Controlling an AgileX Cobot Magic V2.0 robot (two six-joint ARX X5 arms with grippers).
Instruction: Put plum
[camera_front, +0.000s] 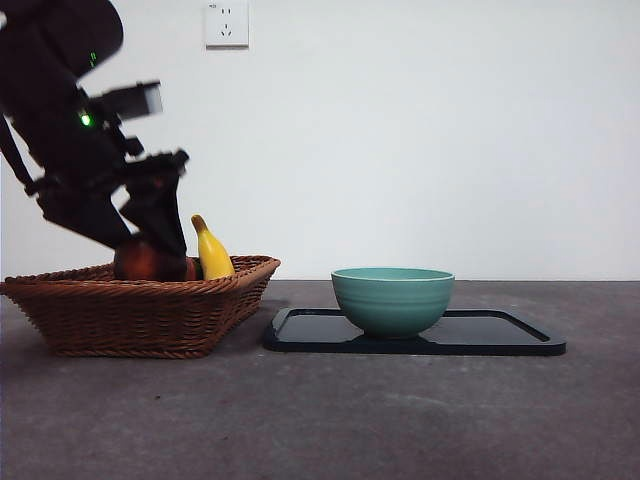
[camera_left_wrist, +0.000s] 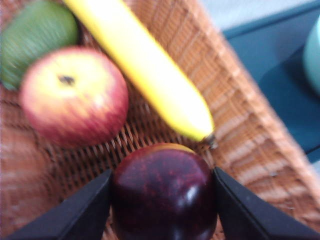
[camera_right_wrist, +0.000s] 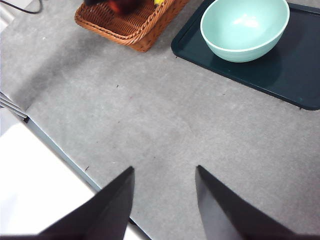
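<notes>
Nearest in the left wrist view, left pincer (camera_left_wrist: 162, 200) down inside the wicker basket (camera_left_wrist: 240, 125), its two black jaws set against either side of the plum (camera_left_wrist: 164, 192), gripping it. Dark maroon and glossy, held above the basket's woven floor close to one wall. Just beyond the plum, tip of a banana (camera_left_wrist: 150, 75) almost touching it, lying slanted along the basket. Beside that, a red and yellow apple (camera_left_wrist: 74, 95), and farther still a blurred green fruit (camera_left_wrist: 35, 40) pressed against the apple. From the front, a dark arm leaning down into the basket at the left of the tabletop (camera_front: 400, 420), with a teal bowl (camera_front: 392, 298) on a black tray (camera_front: 500, 340) just to its right. Right pincer (camera_right_wrist: 164, 200) hanging above bare tabletop, jaws moderately apart, holding nothing.
</notes>
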